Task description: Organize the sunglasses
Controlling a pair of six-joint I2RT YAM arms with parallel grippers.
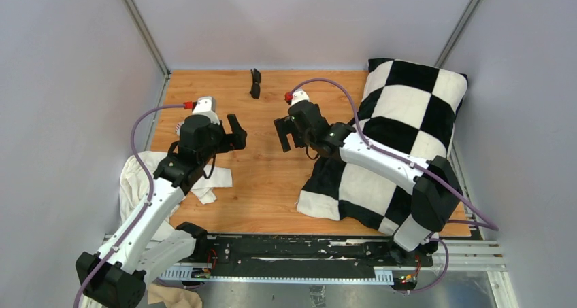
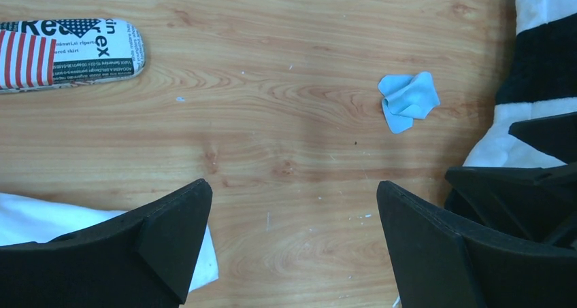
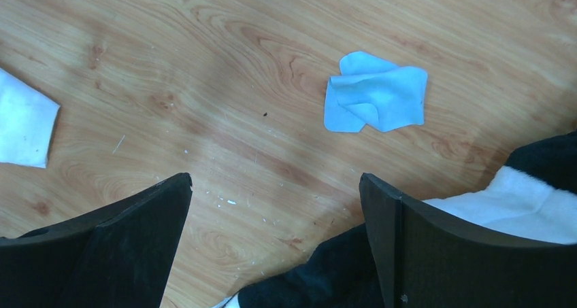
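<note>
The sunglasses [image 1: 255, 83], a small black folded pair, lie near the far edge of the wooden table [image 1: 265, 179]; neither wrist view shows them. My left gripper [image 1: 235, 134] [image 2: 292, 185] hovers open over bare wood, nearer than the glasses and to their left. My right gripper [image 1: 286, 134] [image 3: 275, 179] is open too, facing the left one, nearer than the glasses and to their right. Nothing sits between either pair of fingers. A crumpled light-blue cloth [image 2: 408, 101] [image 3: 376, 92] lies on the wood ahead of both grippers.
A newsprint-patterned case with a striped end [image 2: 68, 53] lies at the upper left of the left wrist view. A black-and-white checkered pillow [image 1: 401, 128] covers the table's right side, under the right arm. A white cloth [image 1: 146, 185] hangs over the left edge.
</note>
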